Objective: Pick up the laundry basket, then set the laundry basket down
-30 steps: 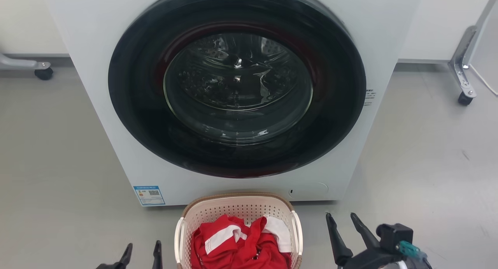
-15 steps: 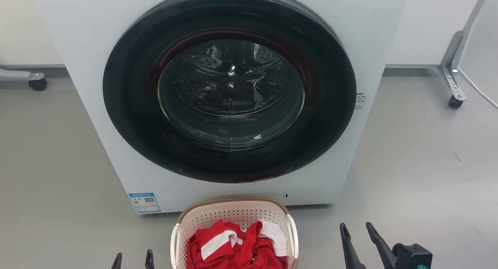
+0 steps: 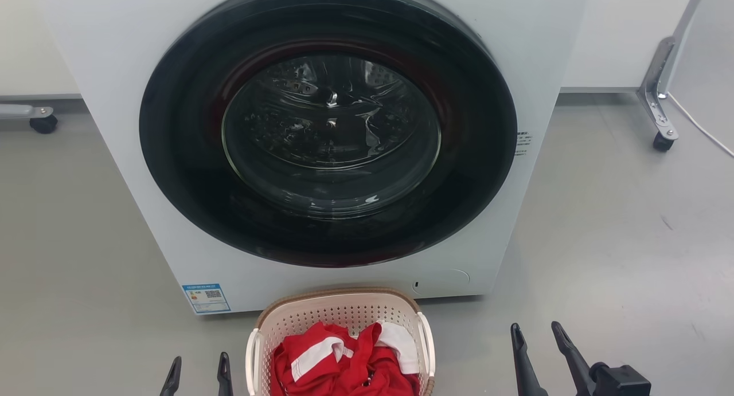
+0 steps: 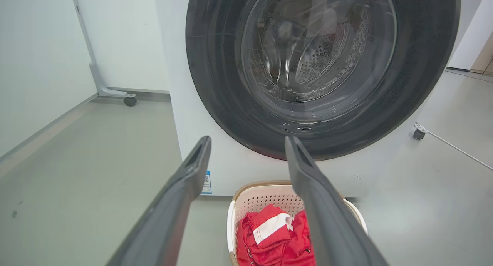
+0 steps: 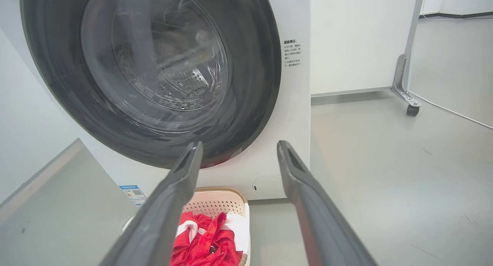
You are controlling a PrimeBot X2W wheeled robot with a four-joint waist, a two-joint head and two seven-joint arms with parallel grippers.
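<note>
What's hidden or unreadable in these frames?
Head view, bottom edge cuts off: near end of laundry basket, lower part of red clothing, bases of left tool and right tool.
Head view, too small: print on blue label on washing machine.
Left wrist view: a finger hides the basket's right side.

You've got a perforated matt plastic laundry basket point(image 3: 338, 316) with a woven-look brown rim and soft red-and-white cloth point(image 3: 344, 373) inside. Behind it, a glossy glass door point(image 3: 330, 132) on the smooth white washing machine point(image 3: 533, 40). The floor point(image 3: 619, 241) is matt grey.
</note>
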